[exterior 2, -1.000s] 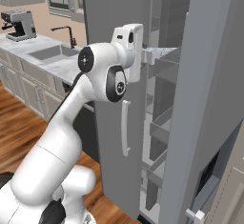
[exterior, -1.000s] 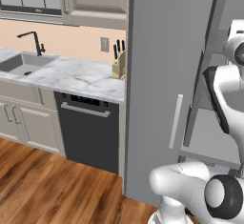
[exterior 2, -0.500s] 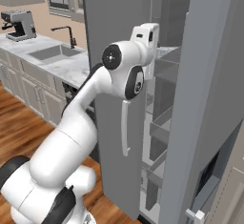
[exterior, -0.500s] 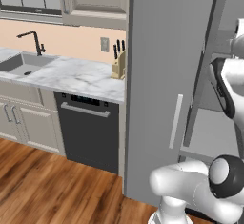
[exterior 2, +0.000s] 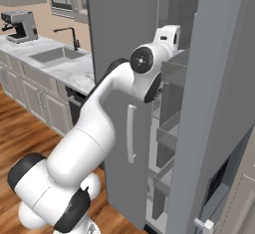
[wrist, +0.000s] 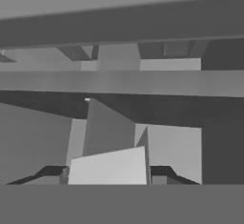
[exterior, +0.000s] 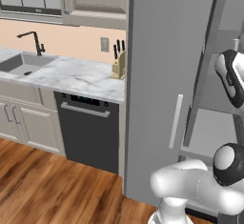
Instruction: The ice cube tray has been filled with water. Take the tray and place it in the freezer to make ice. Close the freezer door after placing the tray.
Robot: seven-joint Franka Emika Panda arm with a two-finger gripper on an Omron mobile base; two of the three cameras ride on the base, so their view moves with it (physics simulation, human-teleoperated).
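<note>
My arm reaches up into the open freezer [exterior 2: 172, 103], and its wrist [exterior 2: 168, 35] passes behind the edge of the freezer door [exterior 2: 219, 93]. That door stands wide open at the right, with its black dispenser panel [exterior 2: 224, 190] low down. In the hand view my gripper [wrist: 107, 179] is shut on the ice cube tray [wrist: 107, 167], a pale slab seen end-on between the dark fingertips [wrist: 167, 173]. The tray hangs above a pale grey freezer shelf [wrist: 119, 82]. The water cannot be made out.
The plain fridge door [exterior: 167, 85] with its white handle [exterior: 175, 120] is closed beside the freezer. Left of it are a marble counter [exterior: 71, 75] with a knife block [exterior: 117, 63] and a sink [exterior: 19, 65], and a dishwasher [exterior: 90, 132] below. Wood floor lies in front.
The arm has swung right and pushed deeper into the freezer. The tray, seen at the freezer's opening a second ago, is now hidden behind the freezer door in the right base view.
</note>
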